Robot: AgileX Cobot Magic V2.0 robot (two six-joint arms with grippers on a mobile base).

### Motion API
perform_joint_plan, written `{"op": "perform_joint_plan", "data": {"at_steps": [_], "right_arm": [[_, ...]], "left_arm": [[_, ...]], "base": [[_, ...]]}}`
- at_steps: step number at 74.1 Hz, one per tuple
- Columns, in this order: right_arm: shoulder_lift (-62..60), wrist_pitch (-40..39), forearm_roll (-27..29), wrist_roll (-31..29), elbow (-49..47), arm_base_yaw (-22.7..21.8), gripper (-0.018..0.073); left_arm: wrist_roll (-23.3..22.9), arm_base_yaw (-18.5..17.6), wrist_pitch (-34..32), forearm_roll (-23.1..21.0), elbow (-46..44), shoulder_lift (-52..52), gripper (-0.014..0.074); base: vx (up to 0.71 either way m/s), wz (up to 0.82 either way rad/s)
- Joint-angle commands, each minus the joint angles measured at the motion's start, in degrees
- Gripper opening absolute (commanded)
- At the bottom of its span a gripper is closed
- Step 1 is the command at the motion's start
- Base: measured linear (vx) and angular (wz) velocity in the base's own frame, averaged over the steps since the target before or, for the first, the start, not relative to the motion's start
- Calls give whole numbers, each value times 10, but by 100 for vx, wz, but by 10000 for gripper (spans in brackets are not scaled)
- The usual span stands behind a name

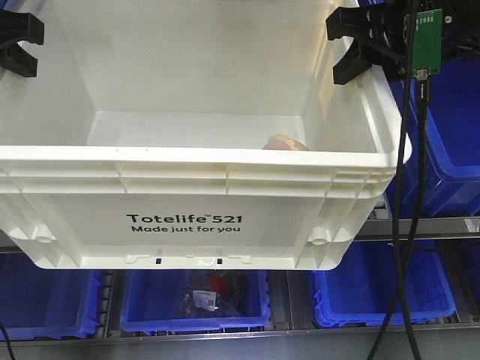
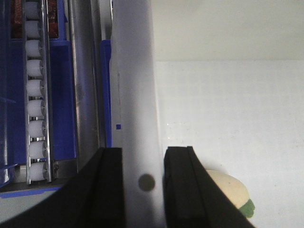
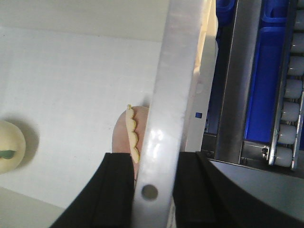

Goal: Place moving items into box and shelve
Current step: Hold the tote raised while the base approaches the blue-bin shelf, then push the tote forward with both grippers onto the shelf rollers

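Note:
The white box [image 1: 187, 187] printed "Totelife 521" fills the front view, held up before the shelf. My left gripper [image 1: 15, 45] clamps its left rim [image 2: 135, 95], and in the left wrist view the gripper [image 2: 142, 156] has one black finger on each side of that rim. My right gripper [image 1: 360, 45] is shut on the right rim [image 3: 175, 71], which the gripper [image 3: 154, 159] straddles the same way. Inside, the pinkish-brown toy [image 3: 124, 137] lies against the right wall, its top [image 1: 285, 142] peeking over the front rim. The pale cream toy [image 3: 10, 145] [image 2: 230, 190] rests on the box floor.
Blue bins [image 1: 195, 300] sit on the lower shelf behind the box, and another blue bin [image 1: 450, 135] stands at the right. A metal shelf rail [image 1: 420, 227] runs across. Roller tracks [image 2: 35, 95] [image 3: 289, 95] flank the box. A black cable [image 1: 409, 225] hangs at right.

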Motion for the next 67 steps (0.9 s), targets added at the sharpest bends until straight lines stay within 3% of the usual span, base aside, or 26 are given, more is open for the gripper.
{"op": "perform_joint_plan", "data": {"at_steps": [1,40,67], "right_arm": [[-29,-79,139,-11,-25,15,-6],[-19,-57,138,-13,-25,15,-6],[15,-92,140,-52,-25,15,-6]], "left_arm": [[-5,-16,-82,-114,-23,-23,-6],[-4,-16,-71,-101,-23,-23,-6],[43,-16,-83,-95,-23,21,-3]], "base": [[0,0],[0,0],[0,0]]}}
